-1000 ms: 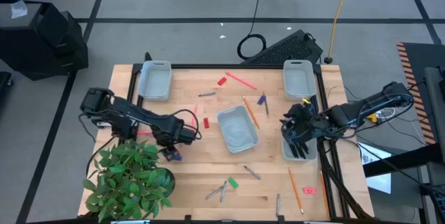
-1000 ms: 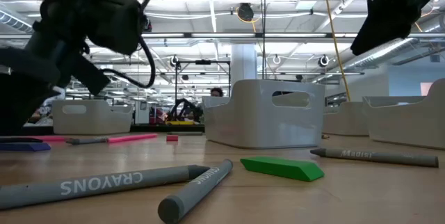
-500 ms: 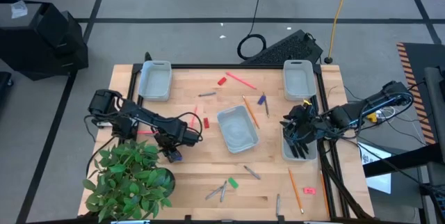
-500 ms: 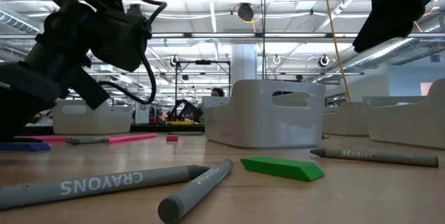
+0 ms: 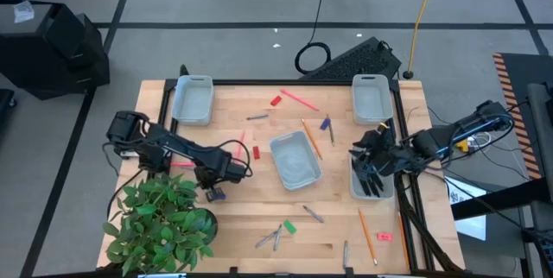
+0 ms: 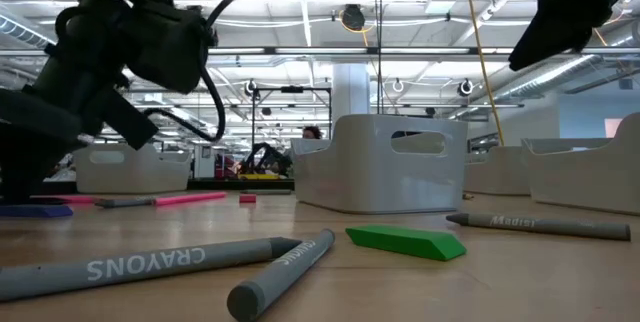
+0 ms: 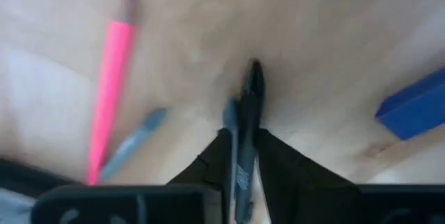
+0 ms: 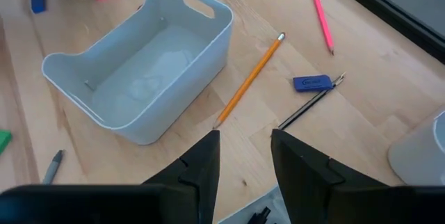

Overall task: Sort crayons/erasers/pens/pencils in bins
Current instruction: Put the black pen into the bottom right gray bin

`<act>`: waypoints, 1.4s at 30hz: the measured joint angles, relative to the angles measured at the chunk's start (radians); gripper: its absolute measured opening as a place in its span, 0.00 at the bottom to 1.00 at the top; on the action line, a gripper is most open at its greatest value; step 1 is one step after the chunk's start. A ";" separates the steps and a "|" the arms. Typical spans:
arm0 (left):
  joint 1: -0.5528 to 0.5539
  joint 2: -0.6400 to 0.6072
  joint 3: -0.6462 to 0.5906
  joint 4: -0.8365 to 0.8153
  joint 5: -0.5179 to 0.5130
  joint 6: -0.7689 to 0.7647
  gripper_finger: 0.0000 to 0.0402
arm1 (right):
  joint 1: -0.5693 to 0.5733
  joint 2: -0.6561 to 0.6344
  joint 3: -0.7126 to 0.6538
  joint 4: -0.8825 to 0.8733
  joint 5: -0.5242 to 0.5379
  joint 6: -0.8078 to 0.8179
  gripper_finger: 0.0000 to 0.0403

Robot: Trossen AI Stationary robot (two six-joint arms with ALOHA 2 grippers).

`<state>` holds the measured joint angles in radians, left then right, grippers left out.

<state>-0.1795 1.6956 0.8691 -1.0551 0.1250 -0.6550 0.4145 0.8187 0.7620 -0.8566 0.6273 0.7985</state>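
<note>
Jaws of the left gripper [image 7: 240, 147] pinch a pen [image 7: 248, 123] for binning, while the right gripper [image 8: 243, 156] waits agape over a bin [image 5: 381, 190].

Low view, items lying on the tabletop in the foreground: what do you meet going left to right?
Grey crayon marked CRAYONS → second grey crayon → green eraser → grey crayon lying farther right.

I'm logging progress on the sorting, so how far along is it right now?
Partly done, though the centre bin looks empty. In hand: the left gripper is shut on a black pen. The right gripper hangs open at the table's right edge. Left: crayons, a green eraser and an orange pencil lie loose on the table.
</note>
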 joint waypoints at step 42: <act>-0.073 0.156 0.314 0.376 -0.362 0.035 0.39 | -0.001 -0.030 -0.181 0.488 -0.108 -0.287 0.31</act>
<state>-0.2525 1.8514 1.1835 -0.6796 -0.2367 -0.6202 0.4138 0.7888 0.5812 -0.3691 0.5192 0.5111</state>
